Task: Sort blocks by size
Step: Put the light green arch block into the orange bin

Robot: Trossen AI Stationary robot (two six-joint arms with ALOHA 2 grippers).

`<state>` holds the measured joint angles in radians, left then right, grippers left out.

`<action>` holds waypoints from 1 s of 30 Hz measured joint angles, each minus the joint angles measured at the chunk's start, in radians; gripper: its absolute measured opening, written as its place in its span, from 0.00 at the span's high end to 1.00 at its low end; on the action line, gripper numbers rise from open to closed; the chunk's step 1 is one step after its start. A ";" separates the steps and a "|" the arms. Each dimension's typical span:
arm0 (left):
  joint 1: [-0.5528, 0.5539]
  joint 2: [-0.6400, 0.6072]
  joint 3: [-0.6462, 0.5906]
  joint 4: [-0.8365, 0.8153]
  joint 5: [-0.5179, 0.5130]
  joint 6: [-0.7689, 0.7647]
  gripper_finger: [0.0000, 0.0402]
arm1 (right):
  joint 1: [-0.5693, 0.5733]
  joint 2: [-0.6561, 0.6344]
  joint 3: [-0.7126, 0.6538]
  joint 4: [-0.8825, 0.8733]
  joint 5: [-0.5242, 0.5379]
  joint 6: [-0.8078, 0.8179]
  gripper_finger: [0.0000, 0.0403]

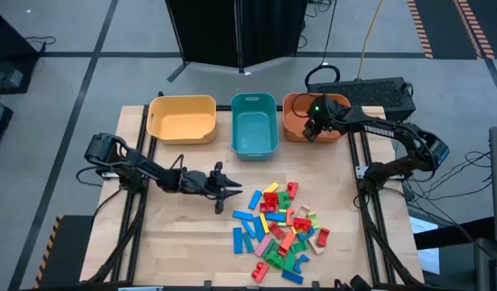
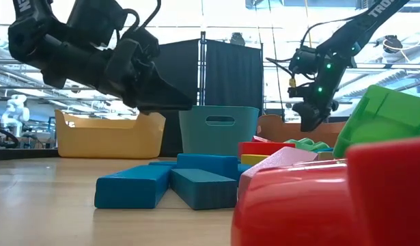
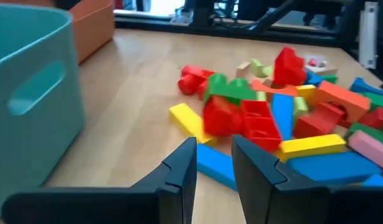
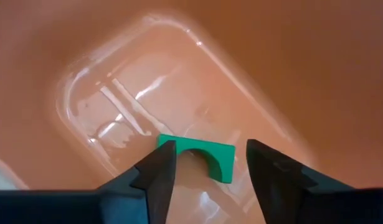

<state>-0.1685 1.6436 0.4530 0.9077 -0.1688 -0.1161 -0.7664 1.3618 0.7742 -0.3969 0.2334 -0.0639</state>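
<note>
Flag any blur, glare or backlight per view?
Low view: bright windows backlight the left gripper; nearest red block is out of focus. Left wrist view: block pile blurred. Right wrist view: glare streaks on orange bin floor. High view: even light.

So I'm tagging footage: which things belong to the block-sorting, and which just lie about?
Job:
- heap of small coloured toy blocks
- green arch block in orange plastic bin
- yellow plastic bin
- teal plastic bin

Lying about:
- black keyboard

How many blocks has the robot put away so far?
Only one shows: a green arch block lies in the orange bin, below the open right gripper. The left gripper is open and empty beside the pile of blocks, which is still unsorted.
</note>
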 joint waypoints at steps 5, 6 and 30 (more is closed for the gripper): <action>-0.019 0.000 0.029 -0.001 -0.013 0.048 0.77 | 0.028 -0.092 0.003 -0.008 -0.003 -0.002 0.55; -0.023 0.000 0.035 -0.001 -0.022 0.055 0.77 | 0.038 -0.115 0.003 -0.014 -0.007 -0.002 0.55; -0.028 0.252 0.247 -0.012 -0.037 0.132 0.77 | 0.409 -0.294 0.005 -0.282 -0.261 0.198 0.67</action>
<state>-0.1970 1.8952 0.6997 0.8959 -0.2058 0.0154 -0.3575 1.0673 0.7788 -0.6793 -0.0280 0.1340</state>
